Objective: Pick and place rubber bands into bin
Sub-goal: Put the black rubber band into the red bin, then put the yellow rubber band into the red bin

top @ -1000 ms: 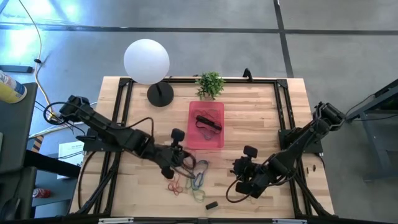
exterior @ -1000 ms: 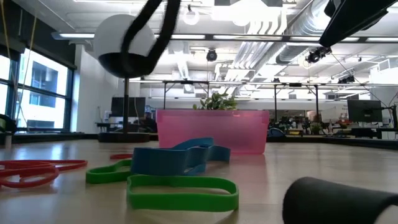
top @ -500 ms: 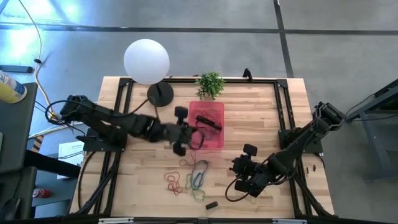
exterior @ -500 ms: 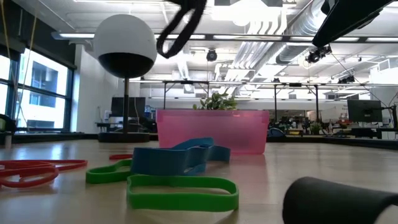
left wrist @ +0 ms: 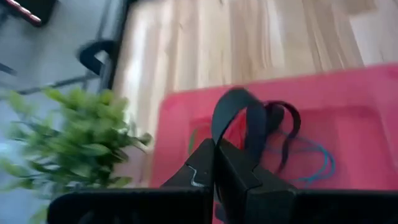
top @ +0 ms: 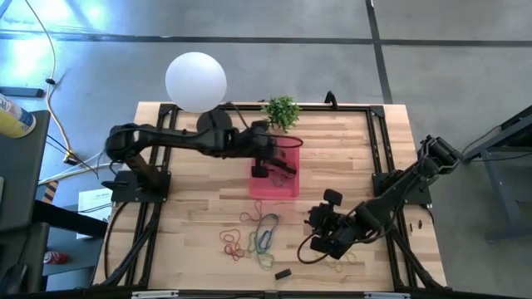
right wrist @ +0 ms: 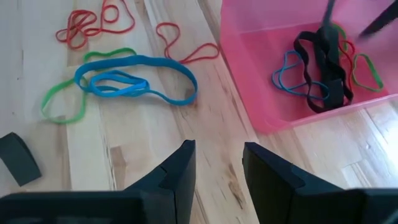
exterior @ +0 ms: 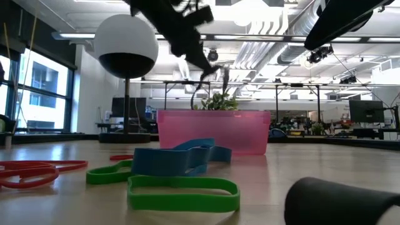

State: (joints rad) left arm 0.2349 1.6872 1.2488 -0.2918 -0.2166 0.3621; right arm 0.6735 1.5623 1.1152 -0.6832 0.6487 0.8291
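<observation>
Black rubber band [left wrist: 239, 121] pinched in left hand [left wrist: 214, 163] above bin [left wrist: 367, 99].

Bin [right wrist: 261, 81] is see-through pink, with black, blue, red and green rubber bands [right wrist: 320, 65] inside. Loose ones on the pale wood table [right wrist: 143, 140] are blue, green, red, yellow.

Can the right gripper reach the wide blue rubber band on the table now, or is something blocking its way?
Probably yes. The right gripper is open and empty, and only bare table lies between it and the blue rubber band.
</observation>
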